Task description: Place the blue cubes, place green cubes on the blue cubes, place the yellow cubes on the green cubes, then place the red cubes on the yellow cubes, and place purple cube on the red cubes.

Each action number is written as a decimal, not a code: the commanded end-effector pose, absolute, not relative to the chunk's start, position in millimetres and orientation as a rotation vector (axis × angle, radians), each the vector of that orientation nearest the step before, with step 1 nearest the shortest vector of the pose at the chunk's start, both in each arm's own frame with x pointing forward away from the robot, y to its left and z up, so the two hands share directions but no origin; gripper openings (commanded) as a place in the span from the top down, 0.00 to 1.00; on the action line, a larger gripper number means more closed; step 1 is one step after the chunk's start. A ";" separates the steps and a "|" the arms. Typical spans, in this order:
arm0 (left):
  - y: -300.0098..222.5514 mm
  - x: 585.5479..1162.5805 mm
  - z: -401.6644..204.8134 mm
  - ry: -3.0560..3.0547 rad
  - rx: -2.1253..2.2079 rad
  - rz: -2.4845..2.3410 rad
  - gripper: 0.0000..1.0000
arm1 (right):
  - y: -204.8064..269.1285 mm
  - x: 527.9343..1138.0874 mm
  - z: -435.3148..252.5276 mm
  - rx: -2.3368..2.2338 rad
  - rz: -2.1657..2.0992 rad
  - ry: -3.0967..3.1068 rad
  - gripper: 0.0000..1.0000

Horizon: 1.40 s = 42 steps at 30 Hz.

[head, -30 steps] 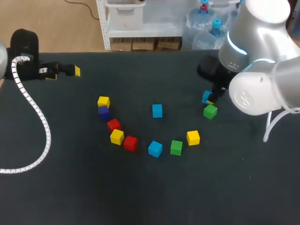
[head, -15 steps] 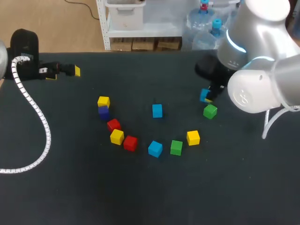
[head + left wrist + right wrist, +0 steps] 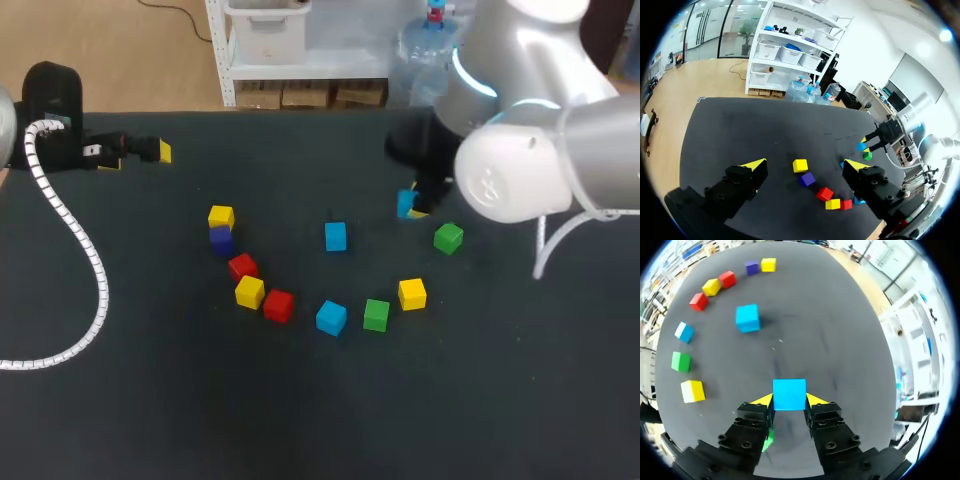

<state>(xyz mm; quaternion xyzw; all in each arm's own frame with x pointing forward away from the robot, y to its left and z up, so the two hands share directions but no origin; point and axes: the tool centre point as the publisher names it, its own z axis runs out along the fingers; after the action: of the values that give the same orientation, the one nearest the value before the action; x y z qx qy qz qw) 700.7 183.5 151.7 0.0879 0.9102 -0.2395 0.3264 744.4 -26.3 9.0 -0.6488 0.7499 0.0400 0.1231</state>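
My right gripper hangs over the table's right middle, shut on a blue cube that shows between its yellow tips; from the left wrist the same cube is seen lifted. A second blue cube lies ahead of it and a third sits in the front arc. One green cube lies just beside the right gripper, another next to a yellow cube. My left gripper stands open at the far left, holding nothing.
An arc of loose cubes runs at the left middle: yellow, purple, red, yellow, red. A white coiled cable trails from my left arm over the table's left side.
My right gripper has carried the blue cube up and leftward, away from the green cube toward the table's middle. The left arm and the other cubes have stayed put.
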 end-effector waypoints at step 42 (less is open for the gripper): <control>184.7 700.8 150.4 2.378 0.233 -0.634 0.00 | 29.0 710.9 -2.4 -2.026 0.179 2.093 1.00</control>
<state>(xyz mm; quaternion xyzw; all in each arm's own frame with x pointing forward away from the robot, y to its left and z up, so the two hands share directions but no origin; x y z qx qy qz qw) 700.7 183.5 151.8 0.0879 0.9101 -0.2395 0.3264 712.7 29.7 -2.8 -0.6908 0.7119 0.0620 0.1106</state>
